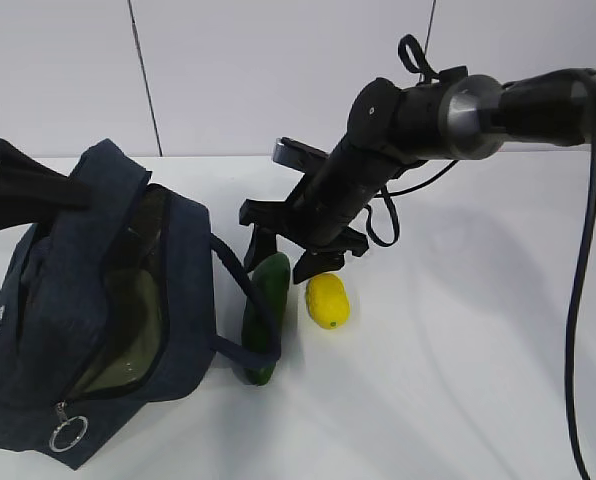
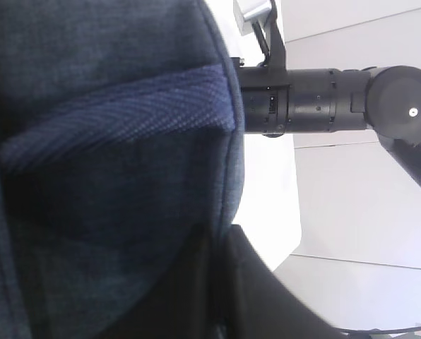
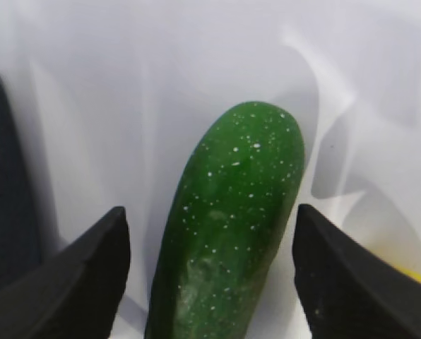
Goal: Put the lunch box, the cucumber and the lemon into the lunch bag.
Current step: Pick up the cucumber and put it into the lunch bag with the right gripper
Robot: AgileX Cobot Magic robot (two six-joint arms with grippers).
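- Exterior view: the lunch bag (image 1: 98, 320) sits at the left of the white tabletop (image 1: 458, 380), zipper undone and mouth gaping toward the camera, with the ring pull (image 1: 68, 433) hanging at the near corner.
- Through the opening I see a pale greenish surface inside; I cannot tell for sure that it is the lunch box.
- My left end effector (image 1: 73, 192) is at the bag's top edge, its jaws shut on the fabric there.
- The cucumber (image 1: 265, 315) lies just right of the bag, a bag handle (image 1: 246, 290) looping across it; the lemon (image 1: 328, 300) lies just beside the cucumber on its right.
- My right end effector (image 1: 290, 260) hangs over the cucumber's far end, jaws spread, holding nothing.
- Left wrist view: navy bag (image 2: 111, 169) fabric fills the left half of the frame, pressed close to the camera; my right arm (image 2: 330, 102) crosses behind.
- Right wrist view: my two fingers (image 3: 69, 279) stand wide apart on either side of the speckled cucumber (image 3: 232, 233), not touching it.
- A sliver of lemon (image 3: 417, 277) peeks past the right finger, the bag (image 3: 9, 191) at the left edge.
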